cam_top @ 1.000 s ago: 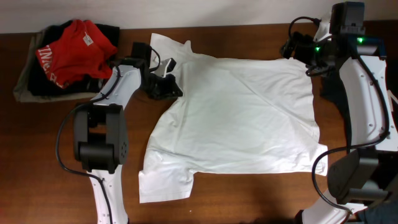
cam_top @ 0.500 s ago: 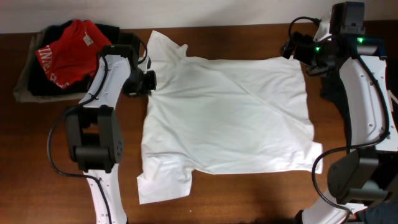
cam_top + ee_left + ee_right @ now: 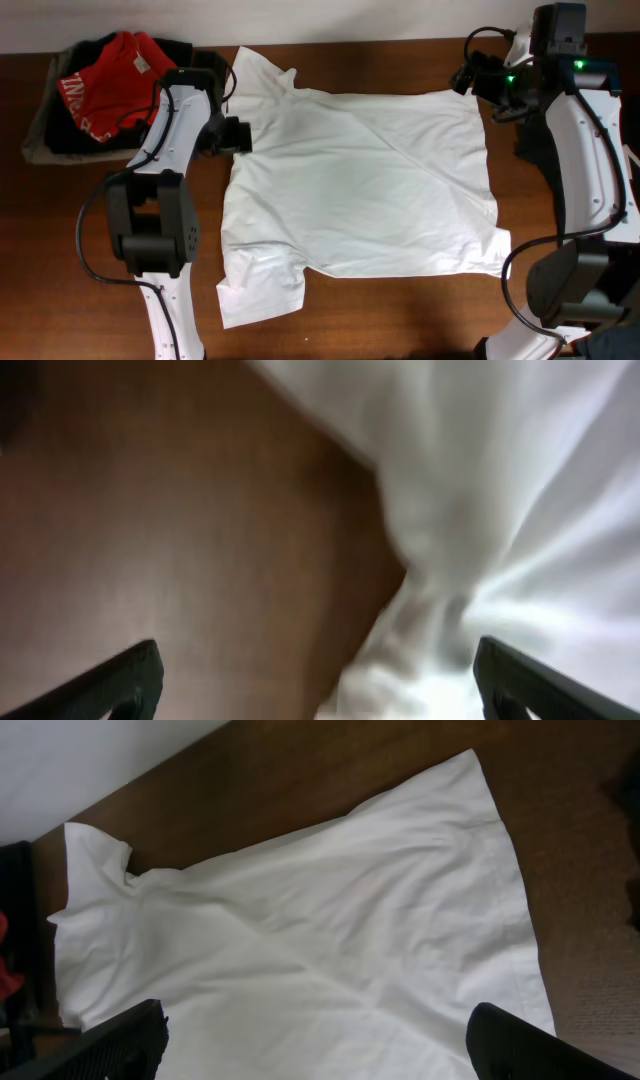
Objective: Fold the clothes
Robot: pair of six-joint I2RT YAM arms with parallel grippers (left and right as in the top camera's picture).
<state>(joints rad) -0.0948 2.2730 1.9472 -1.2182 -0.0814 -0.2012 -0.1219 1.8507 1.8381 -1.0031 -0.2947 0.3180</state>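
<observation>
A white T-shirt (image 3: 360,185) lies spread flat on the brown table, with one sleeve at the top left and one at the bottom left. My left gripper (image 3: 243,136) is at the shirt's left edge below the upper sleeve. In the left wrist view it (image 3: 320,685) is open, with a bunched fold of the white cloth (image 3: 430,620) lying loose between the fingers. My right gripper (image 3: 468,80) hovers off the shirt's top right corner. The right wrist view shows it (image 3: 320,1045) open and empty above the T-shirt (image 3: 320,930).
A pile of clothes sits at the table's far left corner: a red shirt (image 3: 120,75) on top of dark garments (image 3: 60,135). The left arm's base (image 3: 150,225) stands left of the shirt. The right arm (image 3: 585,170) runs along the right edge.
The left gripper pulled the shirt's left edge leftward, flattening it, then opened and let the cloth go. The right arm has not moved.
</observation>
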